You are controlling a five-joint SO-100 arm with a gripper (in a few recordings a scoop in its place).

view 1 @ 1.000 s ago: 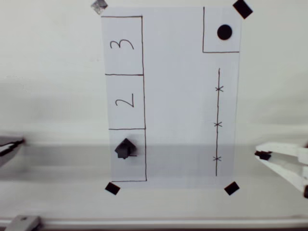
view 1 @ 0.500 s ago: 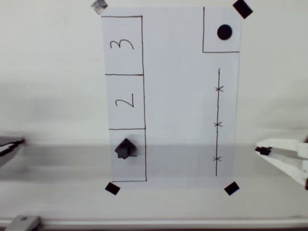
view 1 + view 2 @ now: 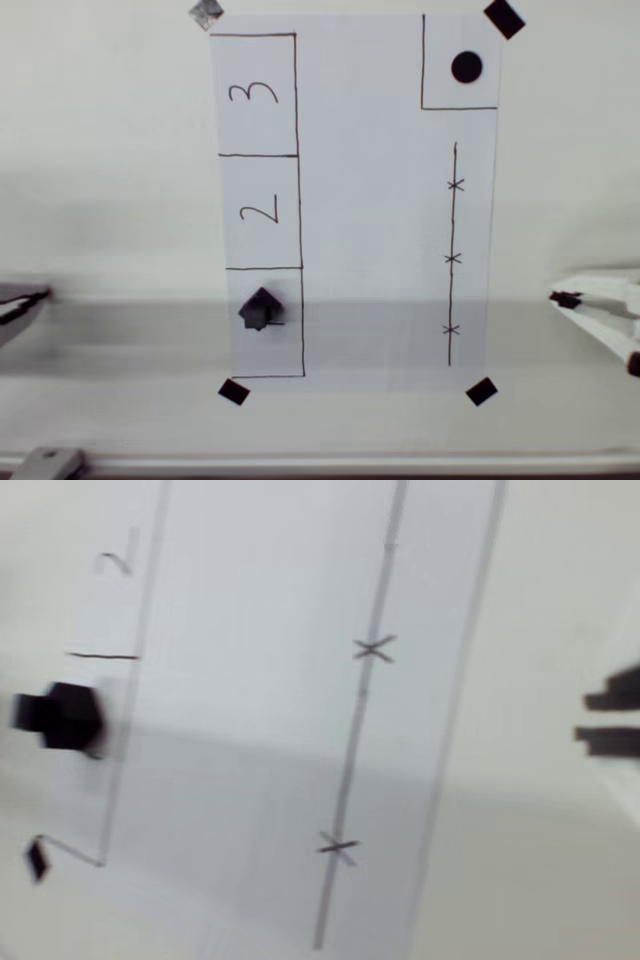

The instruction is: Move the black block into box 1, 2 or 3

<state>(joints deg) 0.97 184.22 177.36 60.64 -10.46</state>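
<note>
1. Down at the lower left of the paper (image 3: 370, 200), in the overhead view, I see the black block (image 3: 259, 309) resting inside box 1 (image 3: 266, 322) — the lowest of the three drawn rectangles, under the ones marked 2 (image 3: 260, 211) and 3 (image 3: 254, 94).
2. Off at the right edge of that view sits my gripper (image 3: 600, 330), out over the bare desk (image 3: 100, 200) and well apart from the block; its jaws are shut, with nothing between them.
3. From the wrist view, which is blurred, the block (image 3: 62, 716) appears as a dark lump at the left edge, near a black tape square (image 3: 36, 859) at the paper's corner.
4. Across the paper runs a drawn line with x marks (image 3: 452, 258), and the top right corner carries a smaller outline with a solid black dot (image 3: 466, 67) — both well apart from the block.
</note>
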